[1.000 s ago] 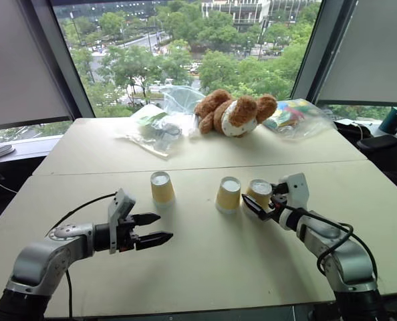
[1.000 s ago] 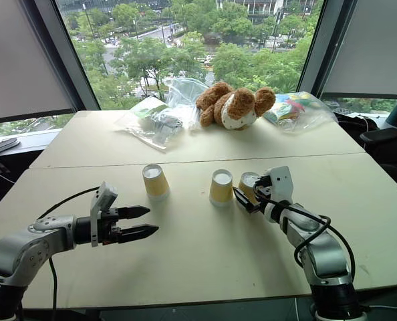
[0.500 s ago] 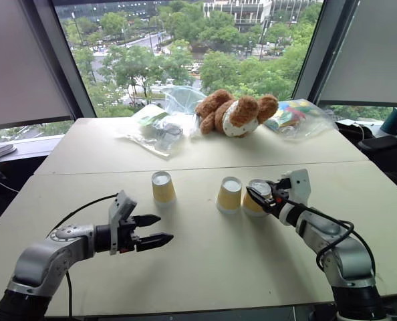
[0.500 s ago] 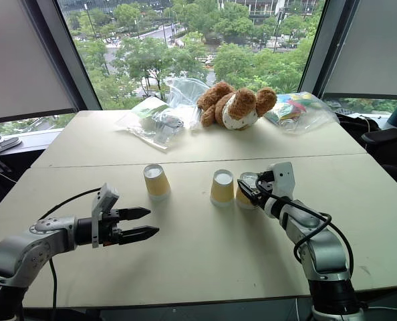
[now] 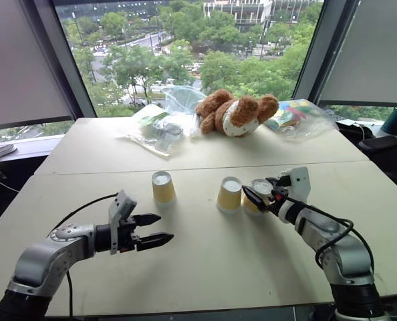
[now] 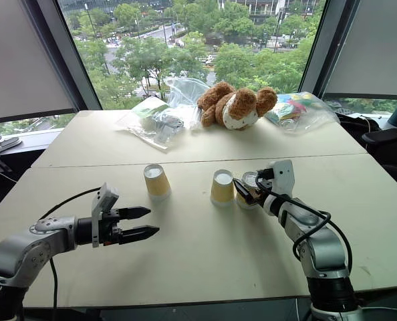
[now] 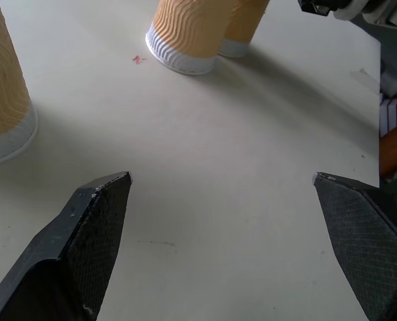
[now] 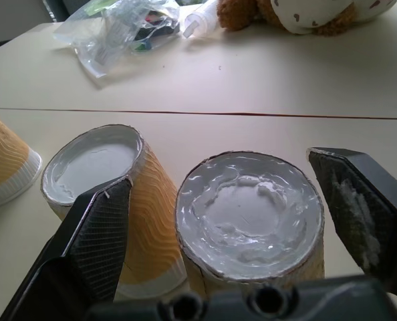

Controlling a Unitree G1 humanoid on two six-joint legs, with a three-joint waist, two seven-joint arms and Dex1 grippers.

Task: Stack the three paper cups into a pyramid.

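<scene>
Three upturned paper cups (image 5: 229,194) stand in a row on the desk (image 5: 205,267); the two right ones touch. Behind them lie a teddy bear (image 5: 235,114) and plastic bags (image 5: 160,124).

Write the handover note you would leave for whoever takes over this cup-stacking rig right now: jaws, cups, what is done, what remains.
Left gripper: jaws open, empty, hovering over the table short of the left cup.
Right gripper: jaws open, straddling the right cup without pinching it.
All three cups stand upside down on the near table. The right cup sits close beside the middle cup; the left cup stands apart.
Done: the two base cups are side by side.
Left: withdraw the right gripper, then probably lift the left cup and set it on top of the pair.
The teddy bear and plastic bags on the far table are not involved.
</scene>
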